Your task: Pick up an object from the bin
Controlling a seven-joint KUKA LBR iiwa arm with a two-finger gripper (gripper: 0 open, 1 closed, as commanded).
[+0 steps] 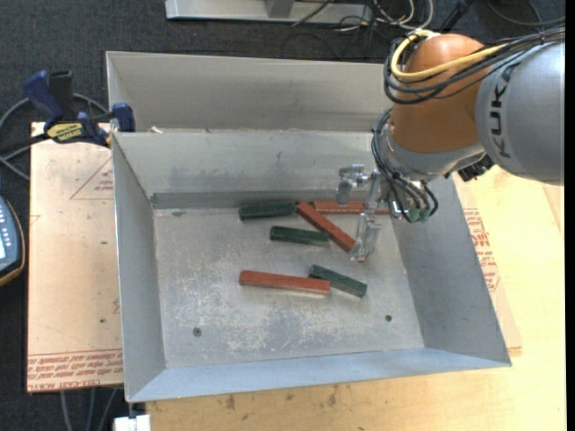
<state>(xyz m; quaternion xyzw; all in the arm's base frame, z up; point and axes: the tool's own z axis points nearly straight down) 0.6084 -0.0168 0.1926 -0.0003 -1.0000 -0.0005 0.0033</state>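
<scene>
The grey bin holds six flat sticks scattered loosely over its floor. The arm leans in over the right wall, with its orange cover above the rim. The gripper hangs low near the right side of the floor. Its two metal fingers stand apart, one toward the back and one toward the front, with nothing clamped between them. Under and between them lie the right ends of two red sticks: a level red stick running beneath the wrist, and a slanted red stick that crosses it and points at the front finger. I cannot tell whether either finger touches the floor.

The largest risk, as I judge it, is that closing here catches both red sticks at their overlap, so one pivots out as the arm lifts. The next is that the hold would fall near an end and not the middle, so a long stick would droop and could slip free. A flat stick on bare metal may also simply skid away from a fingertip that presses on it.

A smaller worry is the short green stick just beside the slanted one, which could be nudged. The back green stick, the front green stick and the long red stick lie apart from the gripper and look safe
</scene>
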